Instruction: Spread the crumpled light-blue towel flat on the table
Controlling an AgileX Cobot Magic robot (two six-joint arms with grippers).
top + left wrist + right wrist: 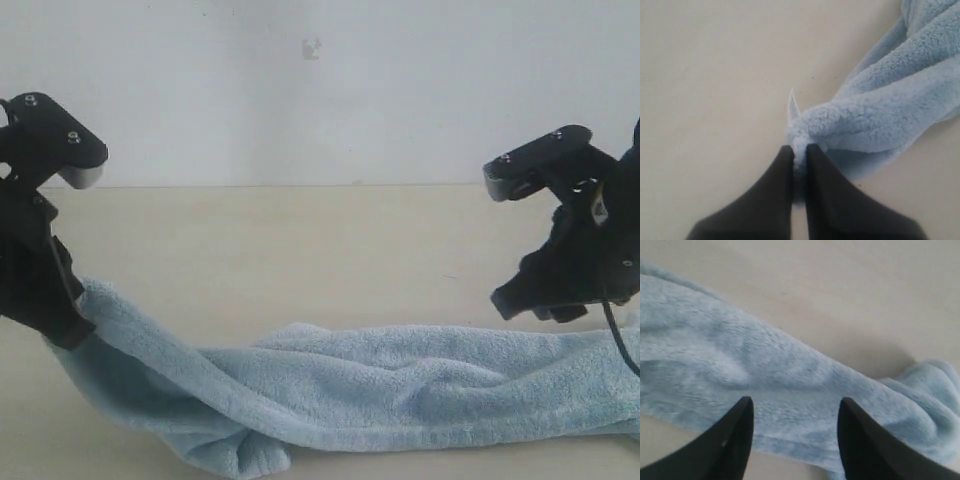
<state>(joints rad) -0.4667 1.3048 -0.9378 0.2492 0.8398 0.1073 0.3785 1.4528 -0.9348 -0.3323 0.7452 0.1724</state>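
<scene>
Rumpled light-blue towel (400, 385) roped across table (300, 240), left gripper (799, 159) clamped on its 9 o'clock corner, right gripper (795, 407) part open, empty, above 3 o'clock end

The table (300, 240) is a plain, matte, pale beige top that runs back to a white-grey wall (300, 90). On its near part lies the towel (400, 390), pale blue and fluffy, bunched into a long twisted roll running side to side. The towel's left end in the exterior view rises off the surface, and the rest lies on it.
</scene>
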